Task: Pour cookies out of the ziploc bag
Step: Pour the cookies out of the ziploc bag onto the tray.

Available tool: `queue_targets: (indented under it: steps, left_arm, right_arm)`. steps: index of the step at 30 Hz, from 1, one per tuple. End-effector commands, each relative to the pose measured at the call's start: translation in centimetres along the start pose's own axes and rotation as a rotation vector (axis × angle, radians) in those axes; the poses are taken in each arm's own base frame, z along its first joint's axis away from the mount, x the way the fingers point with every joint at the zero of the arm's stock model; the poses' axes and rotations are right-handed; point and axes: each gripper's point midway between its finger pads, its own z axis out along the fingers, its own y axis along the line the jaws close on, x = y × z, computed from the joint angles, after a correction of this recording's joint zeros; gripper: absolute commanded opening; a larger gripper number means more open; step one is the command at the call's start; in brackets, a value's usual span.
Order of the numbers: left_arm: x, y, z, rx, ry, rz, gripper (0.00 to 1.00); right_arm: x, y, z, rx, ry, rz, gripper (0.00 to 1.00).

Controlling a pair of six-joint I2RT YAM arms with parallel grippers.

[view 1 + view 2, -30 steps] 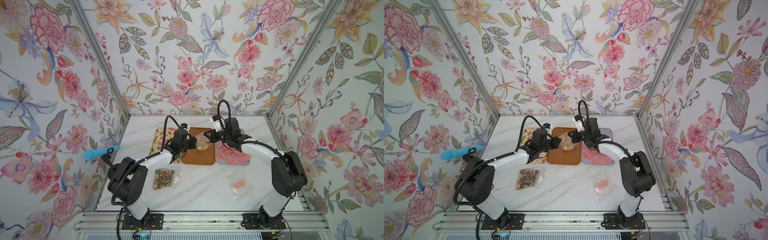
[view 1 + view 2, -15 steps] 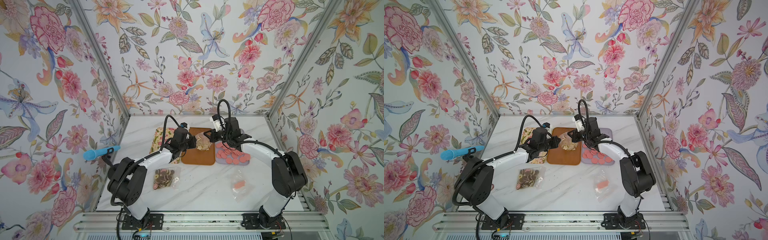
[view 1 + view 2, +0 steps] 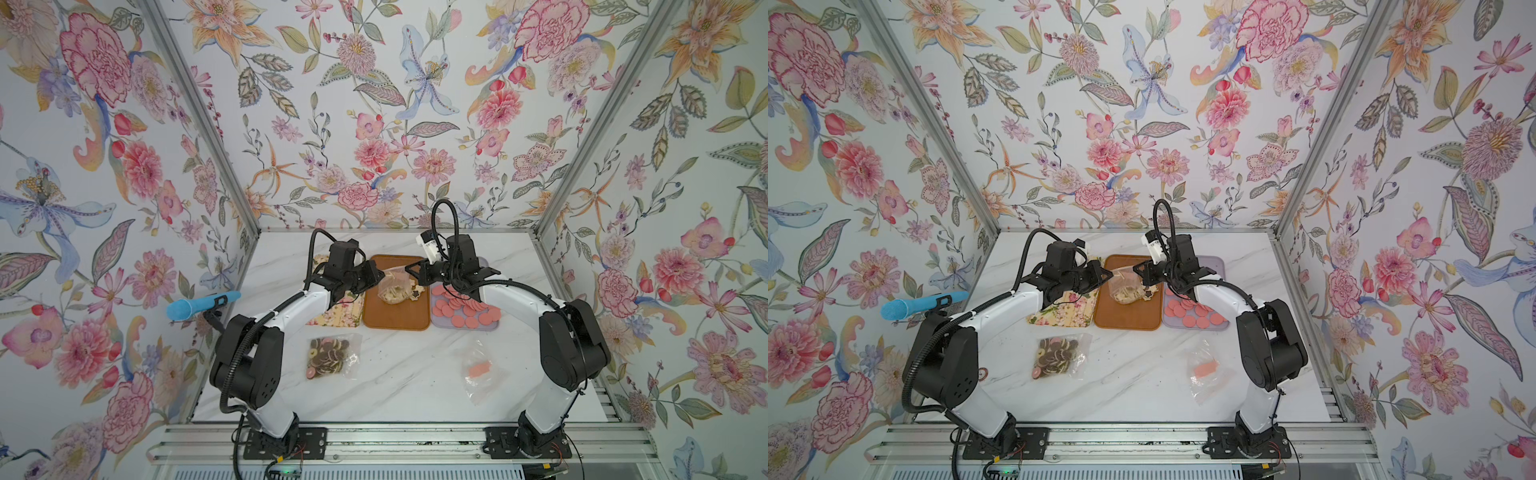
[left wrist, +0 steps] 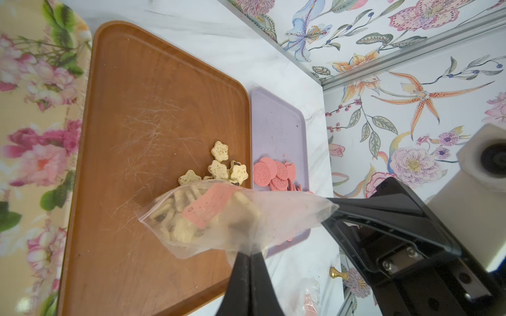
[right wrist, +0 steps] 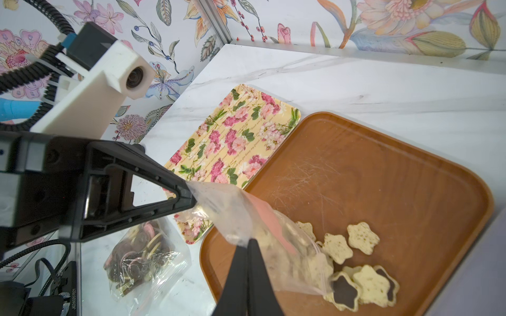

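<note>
Table front: the bag of dark rounds and a near-empty bag lie well apart from our work.
Brown tray: this is our landing place. We keep the bag's mouth over its middle, away from the lilac tray just beside it.
Ziploc bag: it hangs mouth-down over the brown tray, strung between both grippers.
Left gripper: pinched shut on one bottom corner of the bag.
Right gripper: pinched shut on the other corner.
Cookies: a few cream and dark-faced stars lie on the brown tray at the mouth, and most sit inside the bag.
Doing it well: we judge that lifting both corners evenly and shaking gently would free the clump. The risk is stars bouncing over the rim.
Left wrist view: only here do we read the pink rounds closely.
Right wrist view: only here do the floral tray and the spilling mouth show clearly.
Top views: both give us the front bags together, but the stars blur into a pale heap.
</note>
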Motion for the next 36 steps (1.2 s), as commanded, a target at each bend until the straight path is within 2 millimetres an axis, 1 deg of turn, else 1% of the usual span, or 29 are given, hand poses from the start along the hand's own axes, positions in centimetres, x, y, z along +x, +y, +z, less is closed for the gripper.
queue_targets:
  steps: [1,3,6,7,9,10,11,13,15,16,17,18,20,21,22,23,24,26,27,28,31,32,33,34,35,36]
  left_arm:
    - [0.1,-1.2,0.1,0.061,0.066,-0.087,0.0]
    - [-0.3,-1.9,-0.1,0.066,0.067,-0.085,0.0]
    - [-1.2,-3.4,-1.1,0.079,0.057,-0.07,0.0]
    - [-1.5,-3.5,-1.4,0.068,0.049,-0.058,0.0]
    - [-1.7,-2.4,-1.6,0.034,0.048,-0.056,0.0]
    - [-1.7,-2.1,-1.6,0.038,0.048,-0.074,0.0]
    - [-1.7,-2.1,-1.6,0.058,0.041,-0.085,0.0]
    - [-1.7,-2.4,-1.7,0.065,0.031,-0.077,0.0]
    - [-2.4,-3.7,-2.5,0.099,0.0,-0.052,0.0]
    - [-2.7,-4.0,-2.8,0.105,-0.012,-0.044,0.0]
    - [-2.7,-3.9,-2.9,0.092,-0.015,-0.037,0.0]
    - [-2.6,-3.1,-2.6,0.071,-0.006,-0.035,0.0]
    - [-1.7,-0.5,-1.5,0.016,0.041,-0.055,0.0]
    - [-1.3,0.4,-1.1,0.002,0.058,-0.065,0.0]
    - [-1.1,0.6,-1.0,0.008,0.061,-0.068,0.0]
    - [-1.3,0.1,-1.2,0.032,0.052,-0.064,0.0]
    - [-1.5,-0.8,-1.5,0.066,0.043,-0.05,0.0]
    - [-1.9,-1.6,-2.0,0.099,0.042,-0.017,0.0]
    - [-1.9,-1.5,-2.1,0.108,0.05,0.003,0.0]
    - [-1.8,-1.1,-2.2,0.106,0.063,0.014,0.0]
    - [-0.9,1.7,-1.9,0.042,0.1,0.032,0.0]
    - [-0.4,2.6,-1.6,0.016,0.12,0.031,0.04]
    - [-0.2,3.0,-1.5,0.008,0.127,0.044,0.12]
    - [-0.3,3.1,-1.5,0.002,0.12,0.058,0.2]
    - [-0.6,3.1,-1.8,-0.008,0.101,0.077,0.25]
    - [-1.0,2.9,-2.1,-0.016,0.073,0.105,0.27]
  right_arm:
    - [-1.3,-0.4,-0.1,0.017,-0.025,-0.032,0.0]
    - [-1.4,-0.6,-0.1,0.024,-0.017,-0.029,0.0]
    - [-1.3,-0.7,-0.1,0.03,-0.005,-0.034,0.0]
    - [-1.4,-0.7,-0.1,0.029,-0.008,-0.034,0.0]
    - [-1.5,-0.6,-0.2,0.028,-0.016,-0.033,0.0]
    - [-1.5,-0.6,-0.1,0.028,-0.019,-0.029,0.0]
    - [-1.6,-0.5,-0.1,0.022,-0.023,-0.027,0.0]
    - [-1.6,-0.2,-0.1,0.01,-0.024,-0.026,0.0]
    - [-1.9,0.4,-0.5,-0.002,-0.041,-0.04,0.0]
    - [-2.2,0.6,-0.7,0.0,-0.054,-0.046,0.0]
    - [-2.3,0.6,-0.9,0.008,-0.064,-0.051,0.0]
    - [-2.5,0.4,-1.0,0.017,-0.072,-0.051,0.0]
    - [-2.8,0.1,-1.1,0.016,-0.075,-0.042,0.0]
    - [-2.9,0.2,-1.1,0.004,-0.074,-0.038,0.0]
    - [-3.0,0.4,-1.2,-0.004,-0.078,-0.037,0.0]
    - [-3.1,0.5,-1.4,-0.006,-0.085,-0.037,0.0]
    - [-3.1,0.5,-1.6,-0.005,-0.093,-0.036,0.0]
    - [-3.2,0.1,-2.0,-0.001,-0.107,-0.025,0.0]
    - [-3.3,-0.2,-2.2,0.003,-0.113,-0.017,0.0]
    - [-3.3,-0.5,-2.3,0.004,-0.113,-0.011,0.0]
    - [-3.2,-0.7,-2.1,-0.009,-0.094,-0.004,0.0]
    - [-3.2,-0.7,-2.0,-0.008,-0.092,-0.004,0.0]
    - [-3.2,-0.7,-2.0,-0.007,-0.094,-0.005,0.0]
    - [-3.3,-0.7,-2.0,-0.005,-0.096,-0.005,0.0]
    - [-3.2,-0.8,-1.9,-0.005,-0.095,-0.003,0.0]
    - [-3.0,-0.8,-1.8,-0.007,-0.09,0.002,0.0]
